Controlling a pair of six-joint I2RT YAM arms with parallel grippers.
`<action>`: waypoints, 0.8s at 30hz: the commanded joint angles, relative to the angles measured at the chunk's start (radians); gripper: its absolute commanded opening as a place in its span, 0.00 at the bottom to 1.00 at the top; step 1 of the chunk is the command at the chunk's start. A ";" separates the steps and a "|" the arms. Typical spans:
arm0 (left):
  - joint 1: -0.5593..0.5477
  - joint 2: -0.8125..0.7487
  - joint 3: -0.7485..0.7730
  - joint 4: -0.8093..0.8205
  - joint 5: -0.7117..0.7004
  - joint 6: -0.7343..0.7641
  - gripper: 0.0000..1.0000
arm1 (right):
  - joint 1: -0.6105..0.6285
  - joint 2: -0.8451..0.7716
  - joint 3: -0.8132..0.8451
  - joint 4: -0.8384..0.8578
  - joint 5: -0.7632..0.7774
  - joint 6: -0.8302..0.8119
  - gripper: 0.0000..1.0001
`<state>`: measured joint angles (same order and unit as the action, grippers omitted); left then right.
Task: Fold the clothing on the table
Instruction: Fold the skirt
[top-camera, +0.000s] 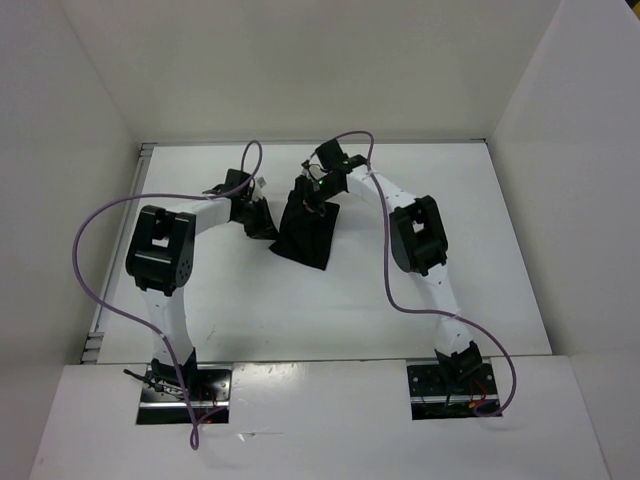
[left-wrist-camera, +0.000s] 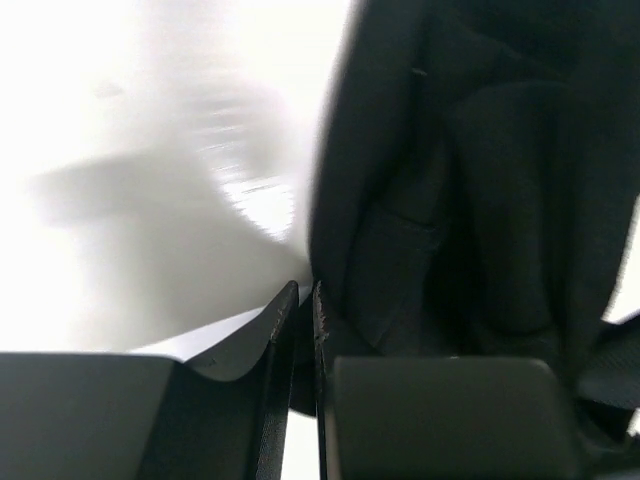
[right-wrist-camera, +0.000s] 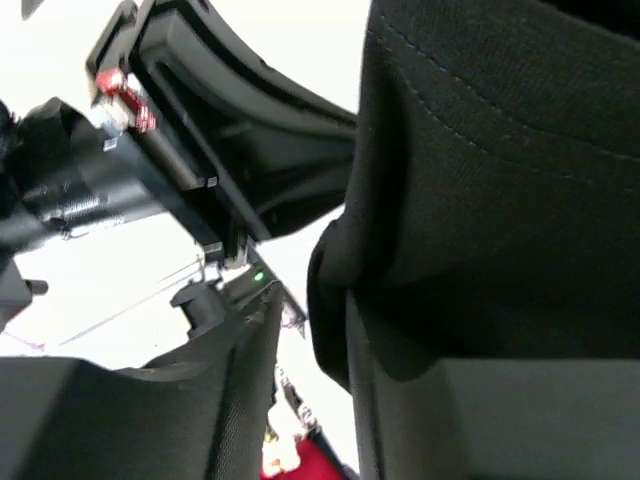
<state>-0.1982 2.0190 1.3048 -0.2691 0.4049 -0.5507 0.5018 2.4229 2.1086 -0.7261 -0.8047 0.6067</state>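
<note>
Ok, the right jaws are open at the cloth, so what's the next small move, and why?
Probably ease the right gripper back and up, clear of the clothing. Its jaws stand apart, yet fabric drapes over one of them, so a sideways move could drag the bunched pile across the table. The left gripper seems pinched on the cloth's edge; leave it there.

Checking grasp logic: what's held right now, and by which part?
Left gripper looks pinched on the clothing at its left edge. Right gripper has its jaws open; the clothing only drapes against one finger.
</note>
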 joint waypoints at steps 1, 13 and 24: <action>0.043 -0.080 0.000 -0.064 -0.098 0.023 0.17 | 0.012 -0.053 0.022 0.062 -0.120 0.034 0.38; 0.026 -0.384 0.100 -0.133 -0.091 0.071 0.24 | -0.097 -0.284 -0.160 0.232 -0.218 0.117 0.54; 0.017 -0.404 0.111 -0.119 -0.042 0.061 0.24 | -0.043 -0.113 -0.025 0.113 -0.084 0.076 0.50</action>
<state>-0.1856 1.6321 1.4082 -0.3985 0.2989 -0.5003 0.4194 2.2795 2.0438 -0.5331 -0.9672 0.7151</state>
